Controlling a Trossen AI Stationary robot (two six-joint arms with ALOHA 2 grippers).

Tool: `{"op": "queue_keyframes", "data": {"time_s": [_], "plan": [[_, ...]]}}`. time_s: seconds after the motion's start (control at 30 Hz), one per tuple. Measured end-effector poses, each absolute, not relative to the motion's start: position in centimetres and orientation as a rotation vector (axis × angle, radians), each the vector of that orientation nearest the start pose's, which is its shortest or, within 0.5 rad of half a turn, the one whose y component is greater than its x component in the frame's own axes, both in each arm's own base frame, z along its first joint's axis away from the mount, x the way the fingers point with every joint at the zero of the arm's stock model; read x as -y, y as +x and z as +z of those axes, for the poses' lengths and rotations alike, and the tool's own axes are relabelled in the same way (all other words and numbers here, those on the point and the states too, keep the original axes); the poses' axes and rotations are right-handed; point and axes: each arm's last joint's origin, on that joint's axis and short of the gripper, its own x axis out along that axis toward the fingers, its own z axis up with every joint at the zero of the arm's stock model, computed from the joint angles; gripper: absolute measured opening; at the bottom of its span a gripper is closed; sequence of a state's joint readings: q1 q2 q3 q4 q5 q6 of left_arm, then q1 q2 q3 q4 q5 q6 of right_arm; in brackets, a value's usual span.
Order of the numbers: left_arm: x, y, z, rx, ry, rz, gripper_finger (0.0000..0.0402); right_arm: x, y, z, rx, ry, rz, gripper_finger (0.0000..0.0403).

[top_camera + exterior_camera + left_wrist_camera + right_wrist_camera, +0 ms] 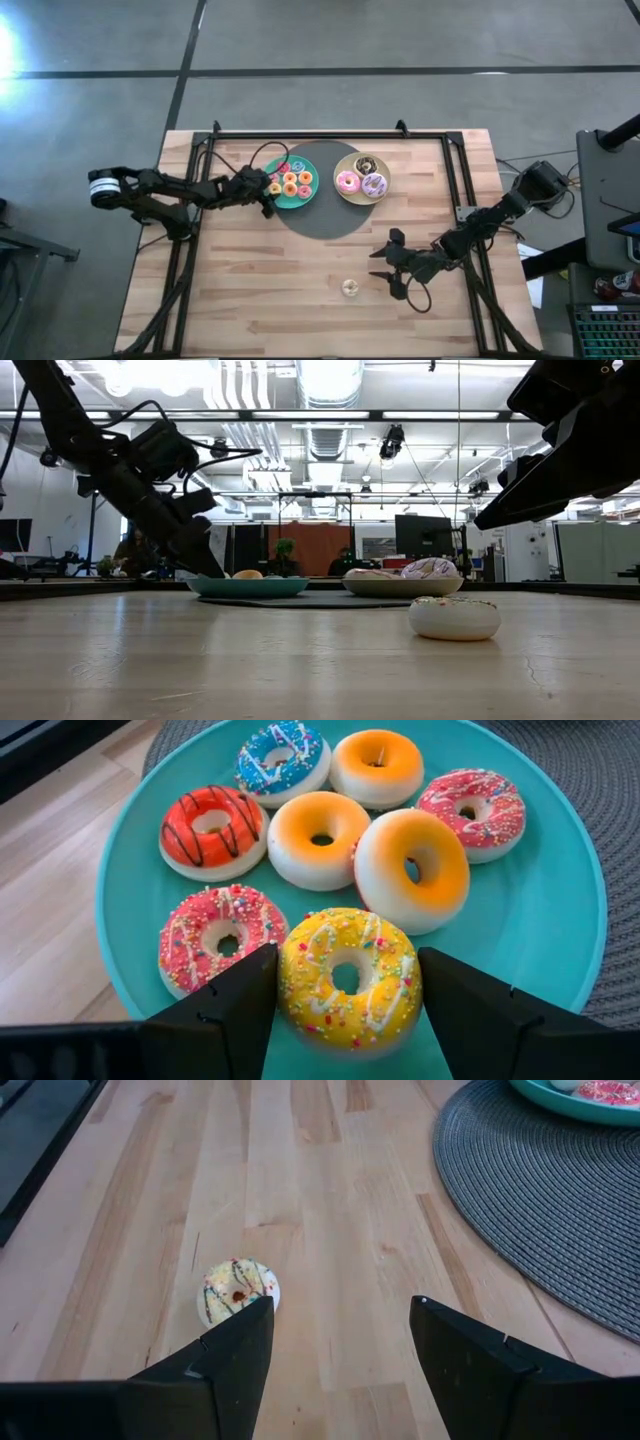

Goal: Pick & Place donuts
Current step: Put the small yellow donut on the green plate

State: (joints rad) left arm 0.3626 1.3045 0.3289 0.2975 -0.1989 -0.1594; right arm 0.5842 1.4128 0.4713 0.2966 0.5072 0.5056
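Yellow frosting with sprinkles fills the gap between the left gripper's (345, 1010) two dark fingers: in the left wrist view the yellow donut (348, 976) sits between them, the fingers close on either side, though whether they press it cannot be told. Around it on the teal plate (545, 920) lie a pink sprinkled donut (218, 932), a red one with dark stripes (210, 828), a blue one (283, 758), three orange ones (320, 838) and another pink one (472, 808). The high view shows none of that detail, only the left gripper (268, 194) at the left edge of the teal plate (309, 196) near the frame's centre, on a dark round mat (320, 222).

The right gripper (340, 1340) stands open and empty above bare wood; its wrist view shows a small white donut (238, 1290) with coloured flecks lying just ahead of one finger, untouched. From above, this gripper (385, 272) hangs in the lower middle of the frame, the white donut (349, 288) just left of it on the wooden table (250, 290).

A beige plate (347, 194) right of the teal one carries the pink (347, 182), lilac-white (374, 185) and chocolate (365, 164) larger donuts. The low view puts the white donut (455, 617) foremost, with both plates behind it.
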Motion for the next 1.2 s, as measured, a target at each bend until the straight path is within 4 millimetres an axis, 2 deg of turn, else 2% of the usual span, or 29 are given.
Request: {"op": "queue_keyframes", "data": {"time_s": [0.47, 0.63, 1.2], "plan": [[-8.1, 19.63, 12.85, -0.645, -0.2, 0.586, 0.0212, -12.37, 21.26, 14.56, -0.55, 0.164, -0.067, 0.0226], [-8.17, 19.59, 12.85, -0.659, -0.146, 0.598, 0.0212, -12.37, 21.26, 14.56, -0.55, 0.165, -0.067, 0.0226], [-8.19, 19.59, 12.86, -0.653, -0.159, 0.609, 0.0212, -12.37, 21.26, 14.55, -0.55, 0.168, -0.068, 0.0226]]}}
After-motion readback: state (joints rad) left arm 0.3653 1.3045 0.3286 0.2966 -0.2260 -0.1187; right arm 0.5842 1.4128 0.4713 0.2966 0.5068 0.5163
